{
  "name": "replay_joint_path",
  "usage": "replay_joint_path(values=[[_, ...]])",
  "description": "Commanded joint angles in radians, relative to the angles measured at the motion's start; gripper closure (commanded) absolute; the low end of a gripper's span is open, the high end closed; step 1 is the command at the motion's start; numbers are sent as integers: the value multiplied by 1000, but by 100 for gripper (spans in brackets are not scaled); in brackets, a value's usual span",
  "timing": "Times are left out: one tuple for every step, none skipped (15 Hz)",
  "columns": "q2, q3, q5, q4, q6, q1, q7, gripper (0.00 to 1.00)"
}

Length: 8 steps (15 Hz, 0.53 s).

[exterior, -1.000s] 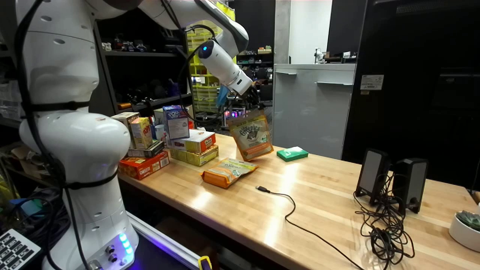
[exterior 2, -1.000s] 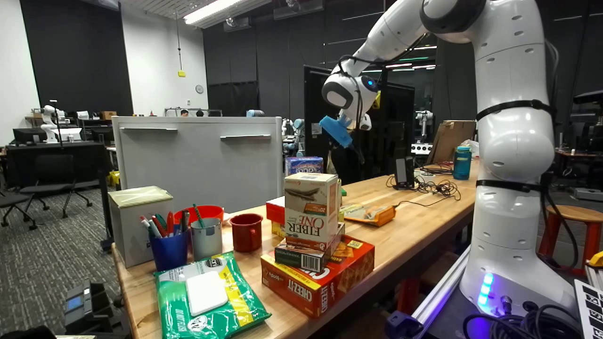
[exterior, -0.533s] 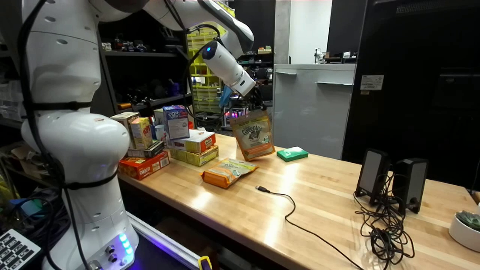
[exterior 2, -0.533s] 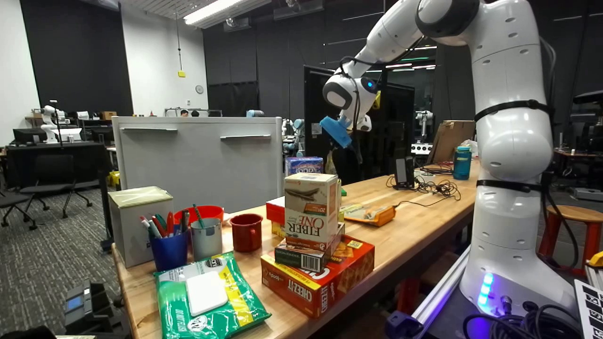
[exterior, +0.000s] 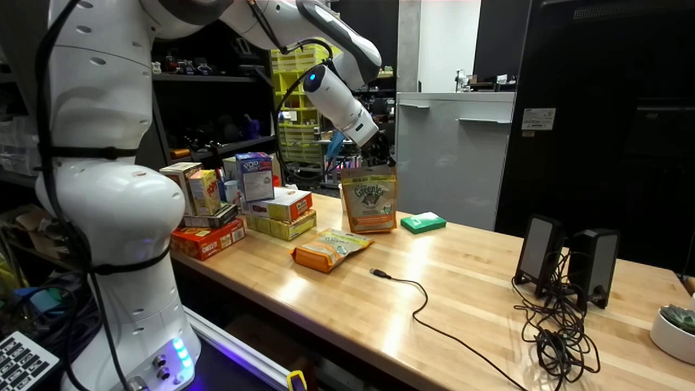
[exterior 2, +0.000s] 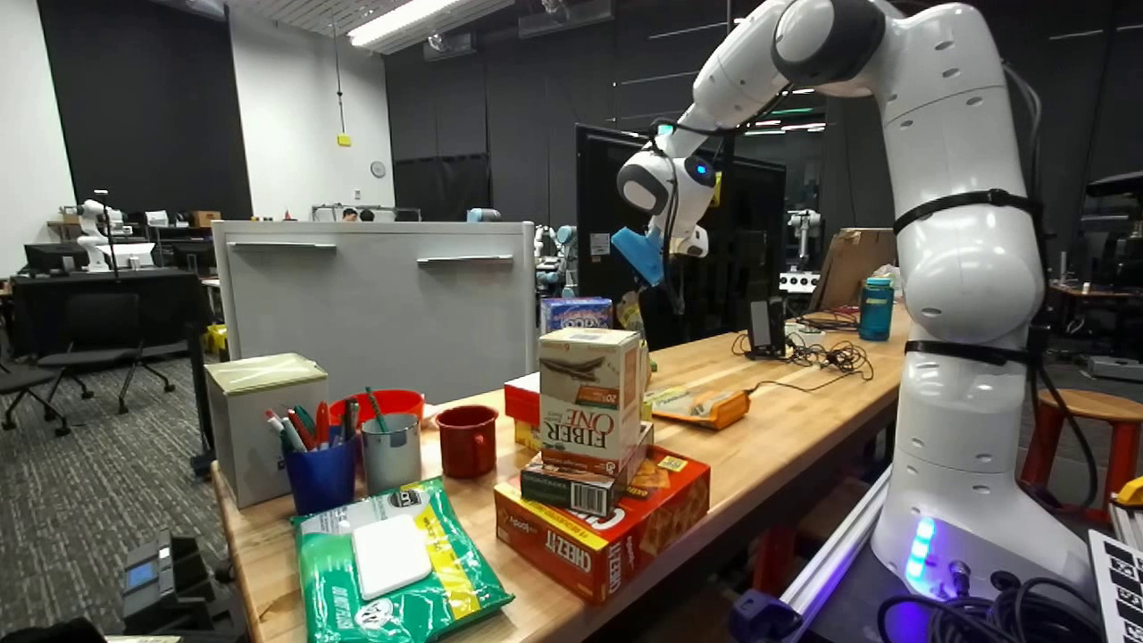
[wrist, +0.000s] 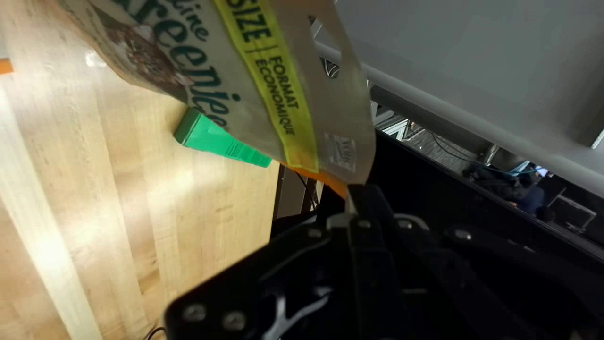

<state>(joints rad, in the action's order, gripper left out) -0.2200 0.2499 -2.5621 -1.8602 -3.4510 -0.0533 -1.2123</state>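
Observation:
My gripper (wrist: 361, 192) is shut on the upper corner of a Greenies pouch (wrist: 245, 75), beige and orange with a yellow band. In an exterior view the pouch (exterior: 371, 202) stands nearly upright below the gripper (exterior: 389, 162), its base at or just above the tabletop; contact cannot be told. Boxes partly hide the same pouch (exterior 2: 629, 313) in an exterior view. A second orange pouch (exterior: 330, 250) lies flat on the table in front of it. Close beside the held pouch, on the right, is a green box (exterior: 423, 223).
Stacked food boxes (exterior: 279, 206) stand left of the pouches. A black cable (exterior: 421, 304) runs over the wooden table (exterior: 467, 282) toward two black speakers (exterior: 543, 252). Behind the table rises a grey cabinet (exterior: 450, 163). A Fiber One box (exterior 2: 585, 402) tops another stack.
The arm has shifted right and a little lower in an exterior view. The held pouch has gone from tilted to nearly upright. The gripper has stayed shut on it.

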Motion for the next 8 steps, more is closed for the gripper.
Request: replay_joint_path(values=[[-15, -2, -56, 33, -21, 22, -40, 100], [-17, -3, -61, 33, -21, 26, -41, 100], [-16, -6, -66, 33, -21, 31, -44, 100], [-16, -6, -68, 34, -21, 33, -44, 100], [-15, 0, -25, 11, 0, 20, -3, 99], [-16, 0, -28, 12, 0, 21, -4, 99], [-16, 0, -30, 13, 0, 22, -6, 99], [-16, 0, -31, 13, 0, 22, -7, 99]])
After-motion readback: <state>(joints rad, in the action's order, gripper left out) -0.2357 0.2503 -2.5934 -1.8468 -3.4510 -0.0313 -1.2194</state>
